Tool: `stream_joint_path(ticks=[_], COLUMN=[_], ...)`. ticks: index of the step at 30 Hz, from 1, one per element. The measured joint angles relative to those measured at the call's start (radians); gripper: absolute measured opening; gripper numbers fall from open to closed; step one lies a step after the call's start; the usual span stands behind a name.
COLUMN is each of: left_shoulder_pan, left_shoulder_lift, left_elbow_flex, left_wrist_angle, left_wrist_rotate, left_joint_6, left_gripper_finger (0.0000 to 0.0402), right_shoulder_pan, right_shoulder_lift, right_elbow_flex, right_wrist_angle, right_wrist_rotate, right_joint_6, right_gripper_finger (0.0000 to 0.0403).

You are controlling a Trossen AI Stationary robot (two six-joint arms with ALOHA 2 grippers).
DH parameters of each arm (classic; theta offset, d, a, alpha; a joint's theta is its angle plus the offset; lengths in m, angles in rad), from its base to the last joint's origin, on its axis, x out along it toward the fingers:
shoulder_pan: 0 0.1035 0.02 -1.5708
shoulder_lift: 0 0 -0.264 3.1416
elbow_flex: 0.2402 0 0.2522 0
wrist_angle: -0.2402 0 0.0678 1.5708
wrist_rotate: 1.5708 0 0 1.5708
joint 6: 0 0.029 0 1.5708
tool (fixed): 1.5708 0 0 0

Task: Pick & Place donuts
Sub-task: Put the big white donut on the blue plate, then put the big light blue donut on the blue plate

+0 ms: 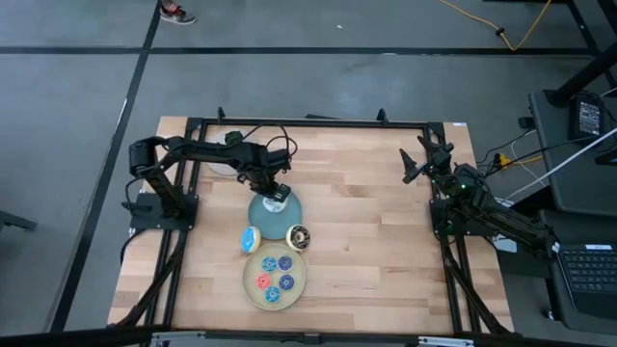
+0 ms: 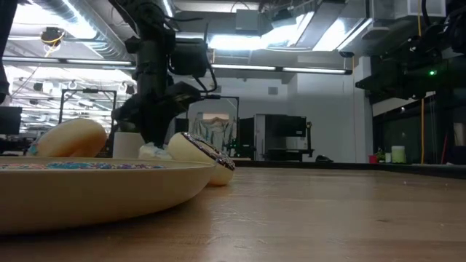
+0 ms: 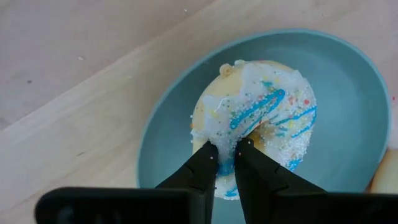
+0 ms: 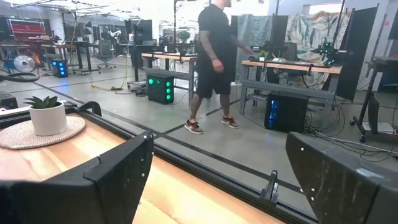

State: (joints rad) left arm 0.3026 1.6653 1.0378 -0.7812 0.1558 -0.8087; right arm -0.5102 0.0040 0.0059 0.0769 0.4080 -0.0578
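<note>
Spanning a workshop floor, wooden table point(image 1: 366, 222).

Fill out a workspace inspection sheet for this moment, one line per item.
Surface: wooden table, bare on its right half.
Job's things: white-sprinkled donut on the blue plate; five small donuts on the beige plate; a chocolate donut and a blue-and-orange donut lie between the plates.
Clutter: nothing seen.
Grippers: left gripper is over the blue plate, fingers narrowly apart astride the sprinkled donut's rim; right gripper waits open near the table's right rear.
Cables: yellow cable on the floor behind the table.
Surroundings: potted plant on a mat; a person walks past desks.
</note>
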Motion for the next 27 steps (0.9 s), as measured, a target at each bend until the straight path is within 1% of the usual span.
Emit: stream_joint_path(ticks=[5, 13, 17, 22, 27], left_shoulder_pan=[0.000, 0.000, 0.007, 0.006, -0.017], left_shoulder_lift=[0.000, 0.000, 0.000, -0.024, -0.096], left_elbow_flex=[0.000, 0.000, 0.000, 0.000, 0.000], left_wrist_angle=[-0.009, -0.025, -0.040, -0.040, -0.056], left_wrist_rotate=[-0.005, -0.014, -0.025, -0.026, -0.033], left_joint_6=[-0.016, -0.016, -0.016, 0.002, 0.051], left_gripper_finger=[0.0084, 0.0158, 0.0186, 0.0204, 0.0204], right_shoulder_pan=[0.000, 0.000, 0.000, 0.000, 0.000], right_shoulder_lift=[0.000, 0.000, 0.000, 0.000, 0.000], right_elbow_flex=[0.000, 0.000, 0.000, 0.000, 0.000], right_wrist_angle=[0.000, 0.000, 0.000, 0.000, 0.000], right_wrist_rotate=[0.000, 0.000, 0.000, 0.000, 0.000], right_joint_6=[0.000, 0.000, 0.000, 0.000, 0.000], right_gripper_finger=[0.0365, 0.0365, 0.0365, 0.0365, 0.0365])
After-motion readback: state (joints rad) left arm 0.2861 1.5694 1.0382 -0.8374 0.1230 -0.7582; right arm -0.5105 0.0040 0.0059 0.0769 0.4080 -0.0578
